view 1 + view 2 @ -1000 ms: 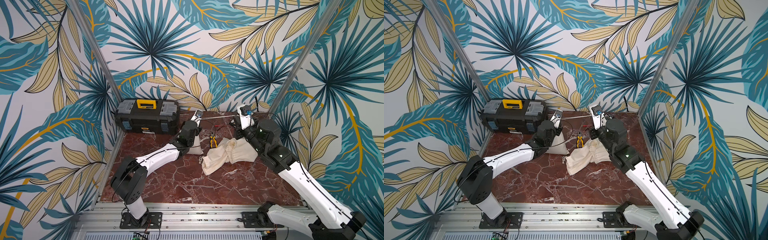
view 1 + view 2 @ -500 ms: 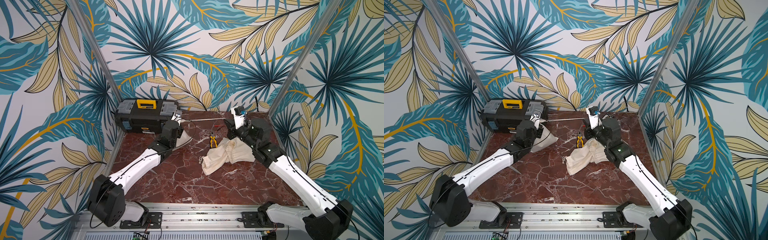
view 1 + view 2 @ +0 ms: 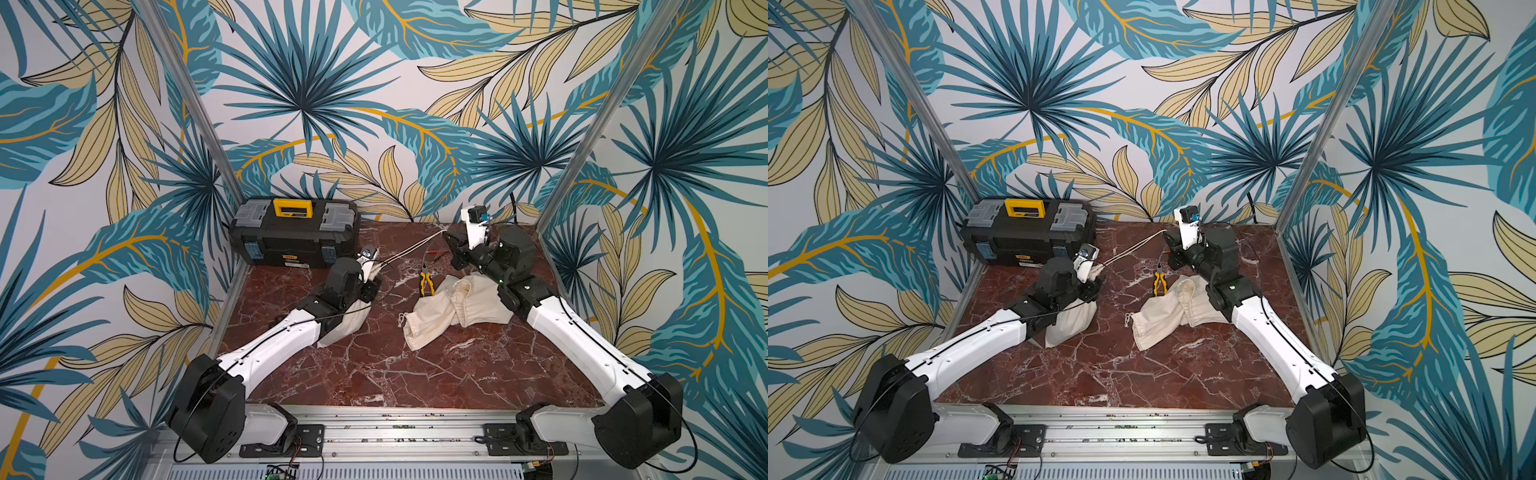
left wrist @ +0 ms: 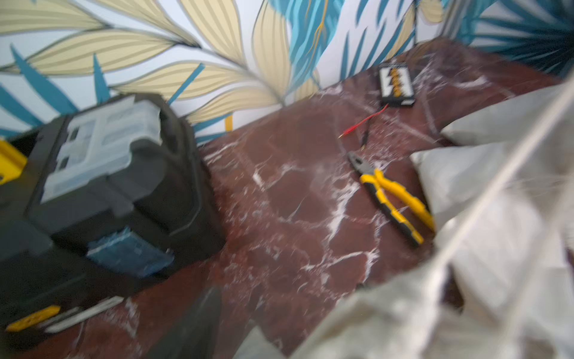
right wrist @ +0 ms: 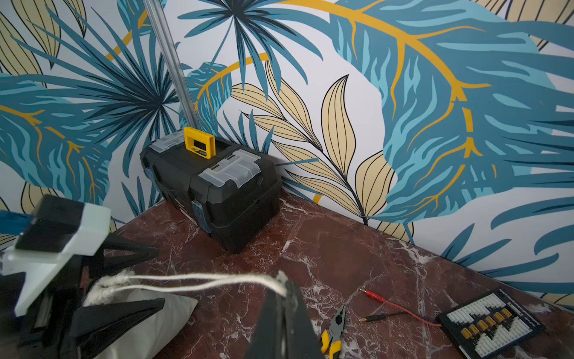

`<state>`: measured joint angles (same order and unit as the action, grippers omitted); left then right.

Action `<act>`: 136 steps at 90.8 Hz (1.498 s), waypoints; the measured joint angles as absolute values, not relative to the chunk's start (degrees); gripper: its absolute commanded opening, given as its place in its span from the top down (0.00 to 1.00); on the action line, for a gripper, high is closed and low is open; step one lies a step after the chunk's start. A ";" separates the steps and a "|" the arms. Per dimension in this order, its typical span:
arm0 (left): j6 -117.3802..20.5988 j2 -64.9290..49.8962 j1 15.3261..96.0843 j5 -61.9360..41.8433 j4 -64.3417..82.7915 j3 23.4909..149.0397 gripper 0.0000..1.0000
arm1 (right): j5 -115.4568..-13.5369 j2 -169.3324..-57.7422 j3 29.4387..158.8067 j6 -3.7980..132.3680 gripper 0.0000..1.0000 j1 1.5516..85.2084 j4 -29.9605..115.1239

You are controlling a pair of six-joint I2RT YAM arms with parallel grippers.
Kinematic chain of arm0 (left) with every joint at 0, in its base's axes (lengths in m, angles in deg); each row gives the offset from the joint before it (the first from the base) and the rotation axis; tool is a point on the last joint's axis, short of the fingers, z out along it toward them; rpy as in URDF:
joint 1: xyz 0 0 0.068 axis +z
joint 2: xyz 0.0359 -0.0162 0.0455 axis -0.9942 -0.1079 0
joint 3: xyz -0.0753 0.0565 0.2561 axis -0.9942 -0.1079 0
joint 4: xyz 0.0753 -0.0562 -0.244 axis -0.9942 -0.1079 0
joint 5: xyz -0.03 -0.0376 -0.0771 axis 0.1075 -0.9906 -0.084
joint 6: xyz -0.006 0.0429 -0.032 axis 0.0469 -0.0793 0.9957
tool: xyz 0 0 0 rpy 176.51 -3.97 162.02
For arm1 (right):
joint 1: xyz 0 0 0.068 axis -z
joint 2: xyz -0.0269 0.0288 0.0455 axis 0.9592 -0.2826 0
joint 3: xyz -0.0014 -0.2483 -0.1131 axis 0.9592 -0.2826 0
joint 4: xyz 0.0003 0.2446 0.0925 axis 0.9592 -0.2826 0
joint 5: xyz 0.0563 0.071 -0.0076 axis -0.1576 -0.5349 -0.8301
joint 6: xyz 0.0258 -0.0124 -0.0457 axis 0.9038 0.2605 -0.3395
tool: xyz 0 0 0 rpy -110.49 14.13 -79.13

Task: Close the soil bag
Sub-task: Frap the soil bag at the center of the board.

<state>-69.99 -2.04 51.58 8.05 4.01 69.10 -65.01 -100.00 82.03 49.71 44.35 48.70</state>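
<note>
Left gripper (image 5: pixel 161 276) just released soil bag (image 3: pixel 345 328) neck, jaws spread astride it; bag lay at left of table (image 3: pixel 374 374). Right gripper (image 5: pixel 284 298) still pinched 2-strand drawstring (image 5: pixel 202 279) taut. Mouth cinched: closure judged near complete.

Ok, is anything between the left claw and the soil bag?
Nothing visible. The left claw is open astride the gathered neck of the soil bag, and the drawstring runs unobstructed to the right claw, which pinches it.
</note>
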 measured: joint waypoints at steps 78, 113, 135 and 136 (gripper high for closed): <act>-71.17 -22.61 45.46 -6.61 1.56 91.79 0.59 | -64.77 -96.40 82.01 49.23 1.00 44.28 45.75; -67.20 -23.39 43.88 1.30 0.20 87.81 0.90 | -58.02 -93.03 80.46 50.91 1.00 49.18 38.17; -62.85 -23.22 42.61 8.55 -0.28 86.22 0.82 | -61.69 -92.75 79.96 54.10 1.00 54.18 32.53; -62.69 -23.22 42.68 8.71 -0.32 86.04 0.82 | -61.80 -92.68 79.87 54.26 1.00 54.51 32.42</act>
<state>-62.69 -23.22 42.68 8.71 -0.32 86.04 -61.80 -92.68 79.87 54.26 54.51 32.42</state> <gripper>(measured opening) 0.168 0.070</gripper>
